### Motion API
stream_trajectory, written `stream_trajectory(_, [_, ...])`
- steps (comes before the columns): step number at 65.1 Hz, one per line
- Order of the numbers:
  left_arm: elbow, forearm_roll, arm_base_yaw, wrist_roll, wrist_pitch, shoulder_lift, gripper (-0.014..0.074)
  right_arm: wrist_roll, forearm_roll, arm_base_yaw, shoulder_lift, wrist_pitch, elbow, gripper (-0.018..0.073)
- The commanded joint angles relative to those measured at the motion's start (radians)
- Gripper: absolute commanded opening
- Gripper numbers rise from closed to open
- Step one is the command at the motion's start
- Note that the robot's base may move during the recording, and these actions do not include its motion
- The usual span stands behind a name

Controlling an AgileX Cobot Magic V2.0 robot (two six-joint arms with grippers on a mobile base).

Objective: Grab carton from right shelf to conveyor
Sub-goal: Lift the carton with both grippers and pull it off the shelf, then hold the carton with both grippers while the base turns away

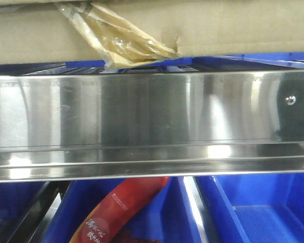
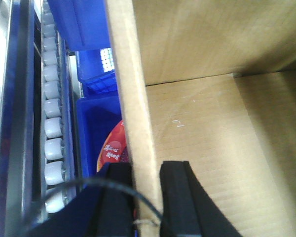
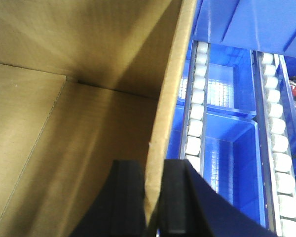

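A brown cardboard carton [image 1: 218, 28] fills the top of the front view, with torn tape [image 1: 116, 40] hanging off its bottom edge. In the left wrist view my left gripper [image 2: 147, 173] is shut on the carton's left wall [image 2: 133, 98], one finger outside and one inside the open box. In the right wrist view my right gripper [image 3: 154, 170] is shut on the carton's right wall [image 3: 170, 89] the same way. The carton's bare inside floor [image 2: 212, 148] shows in both wrist views.
A shiny steel shelf rail [image 1: 152, 121] crosses the front view just below the carton. Blue plastic bins [image 1: 258, 207] sit under it, one holding a red packet [image 1: 121, 210]. White roller tracks [image 3: 195, 98] and more blue bins [image 3: 227, 148] lie beside the carton.
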Motion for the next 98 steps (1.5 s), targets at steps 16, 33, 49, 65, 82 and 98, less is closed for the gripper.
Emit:
stream_trajectory(16, [-0.005, -0.008, -0.009, 0.007, -0.056, -0.016, -0.0020, -0.021, 0.003, 0.000, -0.014, -0.074, 0.000, -0.0064])
stream_trajectory(33, [-0.005, -0.008, -0.009, 0.007, -0.063, -0.016, -0.0020, -0.021, 0.003, 0.000, -0.014, -0.152, 0.000, -0.0064])
stream_trajectory(49, [-0.005, -0.008, -0.009, 0.007, -0.063, -0.016, -0.0020, -0.021, 0.003, 0.000, -0.014, -0.194, 0.000, -0.0064])
stream_trajectory(65, [-0.005, -0.008, -0.009, 0.007, -0.063, -0.016, -0.0020, -0.021, 0.003, 0.000, -0.014, -0.194, 0.000, -0.0064])
stream_trajectory(82, [-0.005, -0.006, -0.009, 0.007, -0.063, -0.016, -0.0020, -0.021, 0.003, 0.000, -0.014, -0.194, 0.000, -0.0064])
stream_trajectory(98, [-0.005, -0.011, -0.009, 0.007, -0.067, -0.015, -0.0020, -0.021, 0.005, 0.000, -0.014, -0.194, 0.000, -0.0064])
